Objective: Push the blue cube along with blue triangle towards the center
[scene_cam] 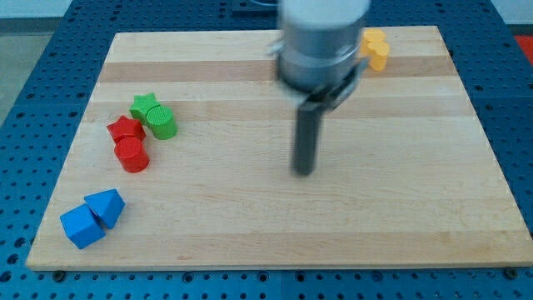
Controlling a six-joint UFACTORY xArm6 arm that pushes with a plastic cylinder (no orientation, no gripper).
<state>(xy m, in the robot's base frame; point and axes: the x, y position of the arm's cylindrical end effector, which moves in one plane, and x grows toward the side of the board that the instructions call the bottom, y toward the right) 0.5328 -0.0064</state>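
Note:
The blue cube point(82, 226) lies near the view's bottom left corner of the wooden board point(250, 233). The blue triangle point(107, 206) touches its upper right side. My tip point(305, 172) is near the middle of the board, far to the right of and a little above both blue blocks, touching no block.
A green star point(145, 106) and green cylinder point(161, 122) sit at the view's left, with a red star point(125, 129) and red cylinder point(132, 155) just below them. Yellow blocks point(376, 48) lie at the top right, partly hidden by the arm point(323, 42).

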